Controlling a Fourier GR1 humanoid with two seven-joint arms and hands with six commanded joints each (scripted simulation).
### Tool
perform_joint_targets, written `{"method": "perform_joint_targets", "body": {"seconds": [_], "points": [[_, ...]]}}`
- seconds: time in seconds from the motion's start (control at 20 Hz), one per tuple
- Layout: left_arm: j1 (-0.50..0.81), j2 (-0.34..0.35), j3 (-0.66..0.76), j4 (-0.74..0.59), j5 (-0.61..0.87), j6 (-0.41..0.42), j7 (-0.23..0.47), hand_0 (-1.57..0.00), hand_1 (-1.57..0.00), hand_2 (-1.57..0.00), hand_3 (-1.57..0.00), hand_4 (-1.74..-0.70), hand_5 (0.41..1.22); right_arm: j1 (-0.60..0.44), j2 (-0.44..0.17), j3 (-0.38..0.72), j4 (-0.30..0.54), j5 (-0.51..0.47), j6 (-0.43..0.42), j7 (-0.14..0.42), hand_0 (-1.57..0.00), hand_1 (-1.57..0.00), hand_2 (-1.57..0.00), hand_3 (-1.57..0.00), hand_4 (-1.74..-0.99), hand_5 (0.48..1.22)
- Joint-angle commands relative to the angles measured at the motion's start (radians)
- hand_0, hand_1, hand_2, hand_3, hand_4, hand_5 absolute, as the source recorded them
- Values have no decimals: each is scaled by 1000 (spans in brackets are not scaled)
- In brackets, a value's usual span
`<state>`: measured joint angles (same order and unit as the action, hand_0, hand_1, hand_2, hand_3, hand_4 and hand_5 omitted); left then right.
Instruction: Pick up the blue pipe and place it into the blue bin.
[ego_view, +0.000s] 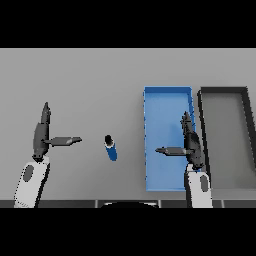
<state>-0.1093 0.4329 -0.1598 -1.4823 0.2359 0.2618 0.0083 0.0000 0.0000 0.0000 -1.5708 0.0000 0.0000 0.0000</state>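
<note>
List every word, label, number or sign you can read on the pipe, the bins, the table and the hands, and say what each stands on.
None: no text, number or sign can be read anywhere.
Blue pipe: plain blue with a dark end, no marking.
Blue bin: plain, no label.
Dark bin: plain, no label.
Table: bare grey.
Left hand and right hand: dark, no marking.

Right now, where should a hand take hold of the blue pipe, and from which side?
Probably around the middle of the blue pipe, from above. It lies flat on the table, apart from the bin, and its long sides are free for fingers and thumb.
</note>
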Motion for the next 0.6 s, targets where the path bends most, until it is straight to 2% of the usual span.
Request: {"method": "perform_joint_targets", "body": {"seconds": [0.0,0.25,0.3,0.35,0.45,0.55], "points": [[0,0,0,0,0,0,-5,1,1,1,1,-967,594,0,0,0,0,0,-1,0,1,1,1,1,-1210,594],[1,1,-2,-6,-1,1,-2,1,1,1,1,-967,594,-1,1,0,6,0,0,-1,1,1,1,1,-1210,594],[9,75,-36,-16,-4,-122,-50,1,1,1,1,-967,594,12,-75,33,-19,80,18,-50,1,1,1,1,-1210,594],[10,124,-52,-6,-1,-208,-84,1,1,1,1,-969,595,37,-106,70,-49,134,31,-82,1,1,1,1,-1206,592],[13,168,-70,17,-8,-289,-111,1,1,1,1,-971,596,53,-138,104,-80,189,41,-90,1,1,1,1,-1195,588],[5,182,-76,16,-8,-316,-122,1,1,1,1,-968,597,50,-147,114,-99,207,43,-63,1,1,1,1,-1190,586]]}}
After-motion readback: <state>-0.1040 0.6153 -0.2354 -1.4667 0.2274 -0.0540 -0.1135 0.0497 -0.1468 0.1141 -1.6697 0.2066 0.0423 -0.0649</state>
